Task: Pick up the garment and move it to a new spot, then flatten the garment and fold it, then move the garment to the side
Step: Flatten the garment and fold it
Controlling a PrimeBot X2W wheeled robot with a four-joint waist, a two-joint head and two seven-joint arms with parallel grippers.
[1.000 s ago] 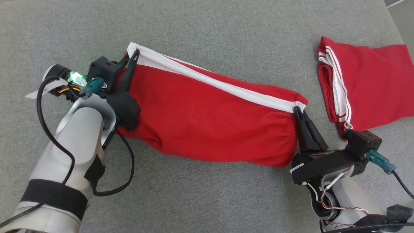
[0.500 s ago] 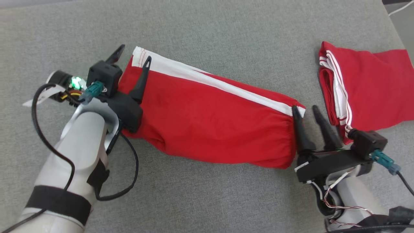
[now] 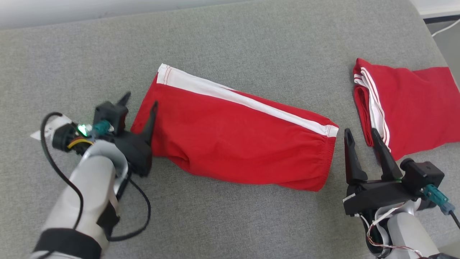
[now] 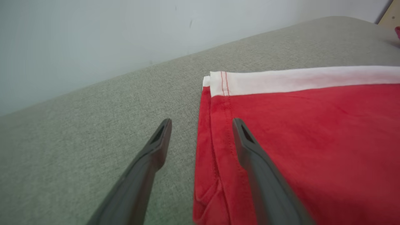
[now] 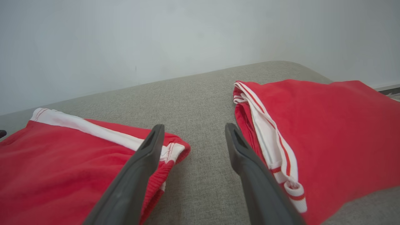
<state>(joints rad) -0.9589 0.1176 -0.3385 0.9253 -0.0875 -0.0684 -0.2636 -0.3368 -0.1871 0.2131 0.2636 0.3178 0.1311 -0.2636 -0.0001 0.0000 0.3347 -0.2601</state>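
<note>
Folded garment [image 3: 233,144] on a grey padded surface [image 3: 251,223], seen from above by the robot. The garment, red with a white stripe [image 3: 248,102], lies flat near the middle, long axis slanting from far left to near right. It looks light, soft and limp, likely to sag and unfold if lifted by one layer. The firmer holds are probably the stitched hem corner [image 4: 218,84] and the gathered waistband end [image 3: 329,158] (pinch through all layers).

The left gripper [image 3: 140,100] has its fingers spread and empty, straddling the hem edge, one over cloth, one over bare surface. The right gripper [image 3: 360,135] is likewise spread and empty, in the gap between the waistband and a second red garment [image 3: 413,104].

Open room lies on the near side and far left. The right is crowded by the second garment, with the surface's corner close behind it.
</note>
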